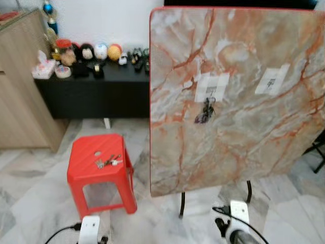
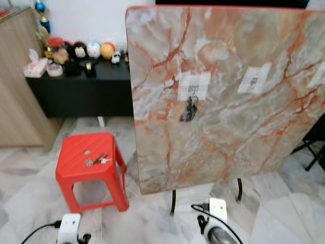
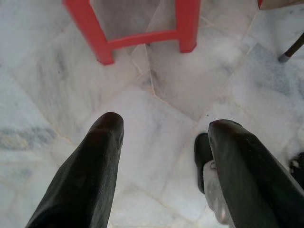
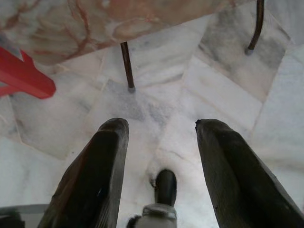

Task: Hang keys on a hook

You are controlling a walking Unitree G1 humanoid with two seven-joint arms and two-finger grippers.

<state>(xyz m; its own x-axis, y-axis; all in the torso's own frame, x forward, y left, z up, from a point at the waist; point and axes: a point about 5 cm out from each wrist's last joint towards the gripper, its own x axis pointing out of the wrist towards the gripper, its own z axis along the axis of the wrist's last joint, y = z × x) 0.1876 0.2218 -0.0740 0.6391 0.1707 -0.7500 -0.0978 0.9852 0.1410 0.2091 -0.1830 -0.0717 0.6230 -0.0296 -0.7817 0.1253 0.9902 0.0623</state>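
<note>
Now, step: go and pick up the loose keys, I think, since no claw has them yet.
Landmark: the red plastic stool with a flat square top, standing on the pale marble floor.
Keys to hang: a small bunch of silver metal keys lies flat on top of the stool, near the middle.
Board: a big marble-look board with orange veins stands tipped up on thin black legs, just beside the stool on the robot's right.
Free hook: a small hook on a white sticky patch is on the board, far from the stool and higher than it. It looks bare.
Taken hook: another white patch nearer the stool already holds a dark bunch of keys.
Left claw: hangs low in front of the stool, fingers spread wide, holding nothing.
Right claw: hangs low by the board's legs, fingers spread wide, holding nothing.
How to do it well: step close to the stool, come down from above, and pinch the ring so a loop hangs free for the hook.
Watch out: the keys are flat and small, so they may slide away.
</note>
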